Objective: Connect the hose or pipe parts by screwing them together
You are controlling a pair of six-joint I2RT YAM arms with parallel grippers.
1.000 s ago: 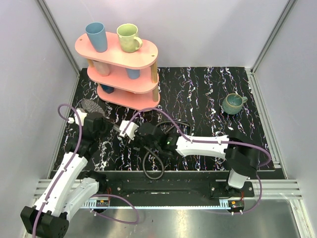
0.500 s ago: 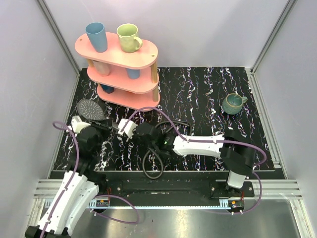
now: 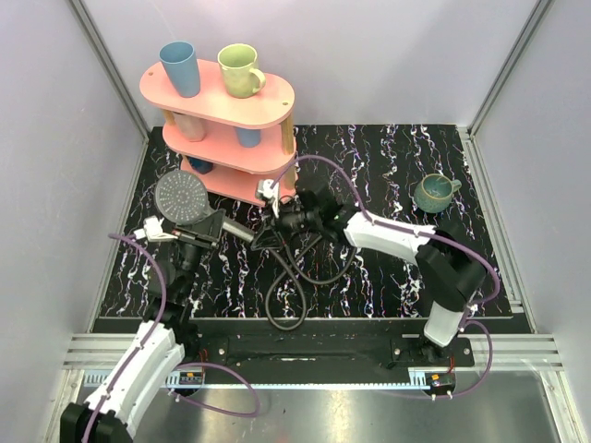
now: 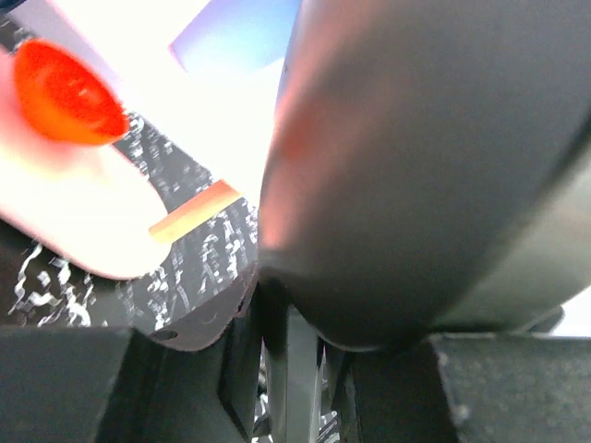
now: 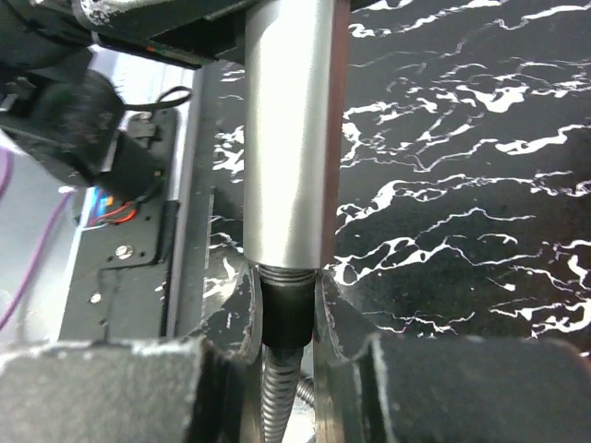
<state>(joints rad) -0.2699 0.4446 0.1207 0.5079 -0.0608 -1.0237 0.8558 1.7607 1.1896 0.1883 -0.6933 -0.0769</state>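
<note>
The dark grey shower head (image 3: 182, 197) is held up over the mat's left part, its round dotted face turned upward. Its straight handle (image 3: 235, 229) points right. My left gripper (image 3: 209, 227) is shut on the handle just below the head; in the left wrist view the head (image 4: 434, 166) fills the frame above the jaws. My right gripper (image 3: 271, 224) is shut on the black nut (image 5: 284, 309) at the end of the hose (image 3: 288, 297). The nut meets the handle's silver end (image 5: 288, 138), and a few threads show between them. The rest of the hose lies looped on the mat.
A pink three-tier shelf (image 3: 268, 95) carrying cups stands at the back left, close behind the shower head. A teal mug (image 3: 434, 192) sits at the back right. Purple cables (image 3: 319, 161) arch over both arms. White walls close in the sides.
The left arm has raised and turned the shower head so its face looks up. The right gripper moved back and right, and its jaws closed on the hose nut at the handle's end.
</note>
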